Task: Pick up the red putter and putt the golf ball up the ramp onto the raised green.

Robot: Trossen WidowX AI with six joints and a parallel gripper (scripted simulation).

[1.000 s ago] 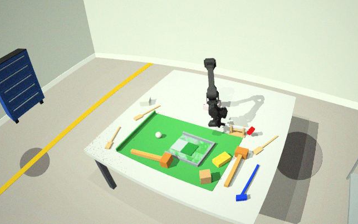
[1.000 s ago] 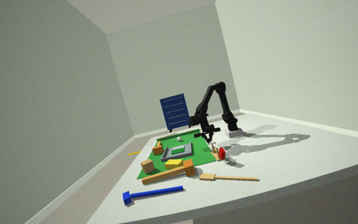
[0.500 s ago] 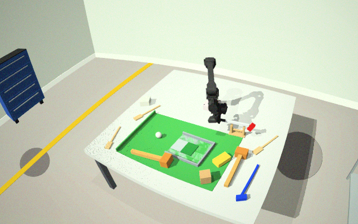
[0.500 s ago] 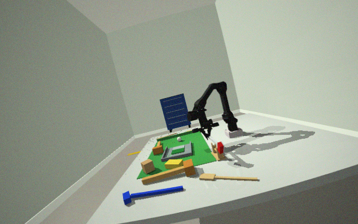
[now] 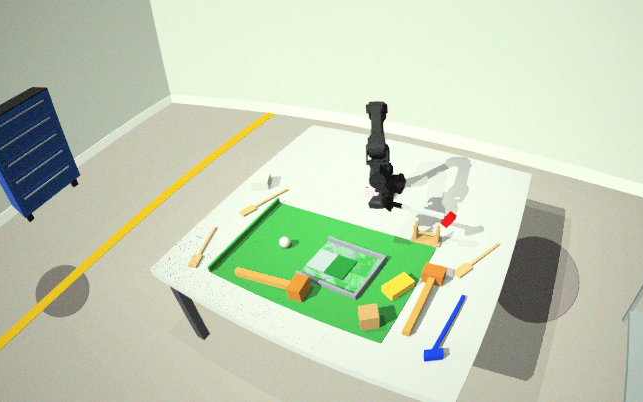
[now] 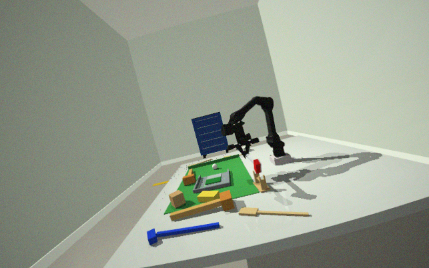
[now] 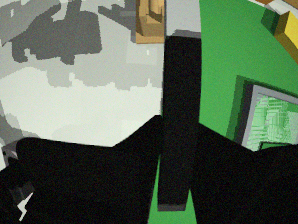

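My gripper [image 5: 395,205] [image 6: 243,152] [image 7: 170,121] is shut on the black grip of the red putter. The putter's red head [image 5: 448,219] [image 6: 257,165] hangs in the air just above the small wooden stand [image 5: 426,235] [image 6: 261,183] [image 7: 150,3], beside the right edge of the green mat [image 5: 254,250] [image 6: 239,177] [image 7: 226,63]. The white golf ball [image 5: 284,242] [image 6: 214,166] rests on the mat, left of the ramp. The raised green [image 5: 342,267] [image 6: 213,181], a dark green square inside a grey frame, sits mid-mat. In the wrist view the grip runs up between the black fingers.
Two orange-headed wooden mallets [image 5: 298,286] [image 5: 434,273], a yellow block [image 5: 398,285] [image 6: 208,195] and a wooden cube [image 5: 368,316] [image 6: 177,199] lie around the raised green. A blue putter [image 5: 444,332] [image 6: 183,231] lies near the front right. Thin wooden paddles [image 5: 264,202] [image 5: 203,247] [image 5: 476,260] lie off the mat.
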